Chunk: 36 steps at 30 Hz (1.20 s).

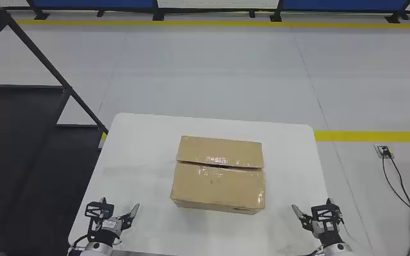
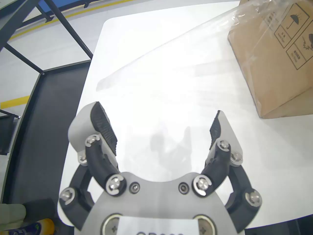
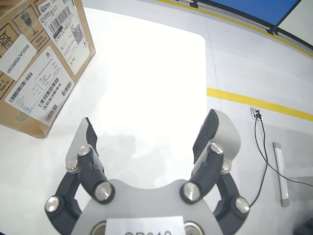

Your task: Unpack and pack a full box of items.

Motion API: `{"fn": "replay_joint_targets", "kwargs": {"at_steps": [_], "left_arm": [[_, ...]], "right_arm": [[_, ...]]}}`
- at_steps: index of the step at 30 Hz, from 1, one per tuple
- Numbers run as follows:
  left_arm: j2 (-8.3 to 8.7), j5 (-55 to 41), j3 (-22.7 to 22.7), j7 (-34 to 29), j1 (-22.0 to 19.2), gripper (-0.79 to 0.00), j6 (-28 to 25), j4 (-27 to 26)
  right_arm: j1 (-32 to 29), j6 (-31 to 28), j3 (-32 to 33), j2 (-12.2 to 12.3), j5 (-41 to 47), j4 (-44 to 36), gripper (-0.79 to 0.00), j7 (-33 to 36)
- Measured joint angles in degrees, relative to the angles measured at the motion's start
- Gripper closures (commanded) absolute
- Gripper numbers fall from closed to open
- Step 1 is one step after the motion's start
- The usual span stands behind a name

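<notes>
Left gripper point(image 1: 113, 216), fingers spread apart and empty, over near left corner of table point(image 1: 141, 147); closed, taped box point(image 1: 218, 174) at table centre, flaps down; right gripper point(image 1: 315, 216), likewise spread and empty, at near right corner, well apart from box.

Matt cardboard box point(image 1: 218, 174), glossy tape.
</notes>
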Motion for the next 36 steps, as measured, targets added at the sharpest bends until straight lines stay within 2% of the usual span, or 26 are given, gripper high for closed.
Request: {"fn": "replay_joint_targets", "kwargs": {"at_steps": [10, 12, 14, 18, 23, 27, 36], "left_arm": [[0.01, -0.04, 0.08, 0.12, -0.03, -0.785, -0.12, -0.14], [0.09, -0.77, -0.07, 2.18, 0.02, -0.785, -2.27, -1.03], [0.08, -4.65, -1.13, 5.41, 0.39, -0.785, -6.57, -2.08], [0.2, -7.44, -3.44, 7.83, 1.65, -0.785, -10.53, -5.53], [0.32, -9.07, -4.97, 9.13, 1.04, -0.785, -12.94, -6.52], [0.6, -14.53, -6.05, 8.11, 1.12, -0.785, -21.65, -6.68], [0.59, -13.46, -5.96, 8.16, 1.12, -0.785, -21.07, -6.66]], "right_arm": [[0.02, 0.04, -0.01, -0.01, -0.02, -0.01, -0.785, 0.08], [0.43, 1.61, -0.18, -0.2, 0.23, -0.55, -0.785, 1.74], [0.79, 3.69, -0.93, -0.3, 0.36, -3.09, -0.785, 4.14], [0.49, -1.43, 1.14, -0.12, 3.22, -8.24, -0.785, 7.0], [1.8, -5.82, 2.53, -0.02, 8.95, -13.56, -0.785, 12.34], [2.43, -9.29, 2.15, 0.17, 10.2, -14.49, -0.785, 18.34], [2.4, -9.0, 2.16, 0.16, 10.12, -14.43, -0.785, 16.76]]}}
